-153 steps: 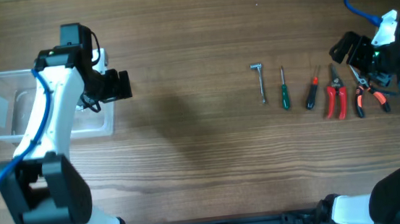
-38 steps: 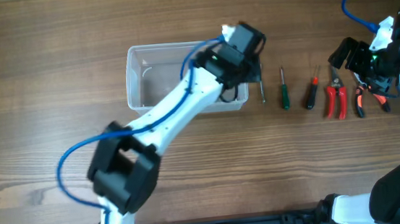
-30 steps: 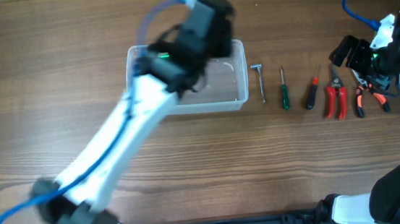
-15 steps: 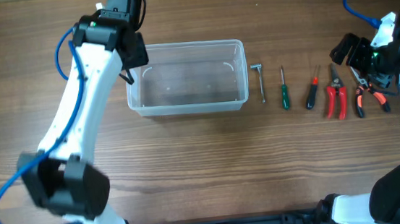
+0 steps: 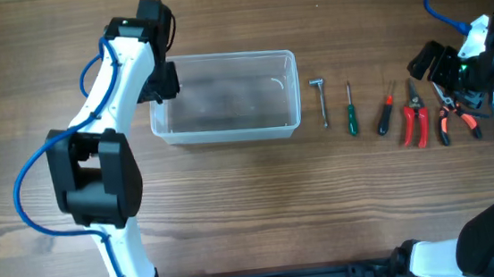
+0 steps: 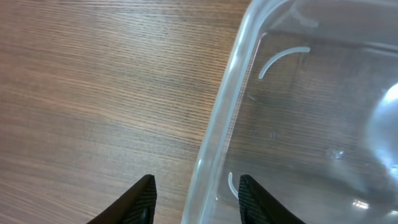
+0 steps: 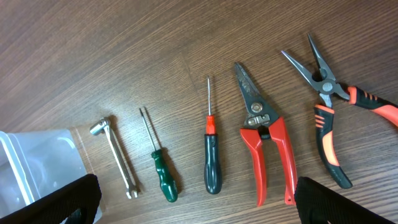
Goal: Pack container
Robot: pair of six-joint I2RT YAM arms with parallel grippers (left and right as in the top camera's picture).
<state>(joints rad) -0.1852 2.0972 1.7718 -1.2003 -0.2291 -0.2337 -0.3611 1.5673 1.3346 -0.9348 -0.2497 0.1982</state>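
Overhead: the clear container (image 5: 229, 136) lies on the wooden table (image 5: 253, 210), long side running left to right, with nothing inside. The left gripper (image 5: 164, 81) sits at the container's left end, and its arm covers that end's far corner. Right of the container, tools lie in a row with gaps between them: nearest an L-shaped metal wrench (image 5: 320, 101), then a green screwdriver (image 5: 350, 111), a black-handled screwdriver (image 5: 385, 115), red-handled cutters (image 5: 413, 119) and orange-and-black pliers (image 5: 445, 114). The right gripper (image 5: 443, 69) hangs at the end of the row farthest from the container.

Left wrist: the left gripper (image 6: 196, 198) is spread, its two fingers (image 6: 140, 198) straddling the container's end wall (image 6: 217, 134), one outside over bare wood, one inside.

Right wrist: the right gripper (image 7: 198, 186) is spread wide, nothing between its fingers (image 7: 69, 202). Only the container's corner (image 7: 37, 168) shows, at the left. Outward from it lie the wrench (image 7: 118, 155), green screwdriver (image 7: 161, 174), black-handled screwdriver (image 7: 212, 165), cutters (image 7: 266, 146) and pliers (image 7: 324, 109), none touching, none covered.
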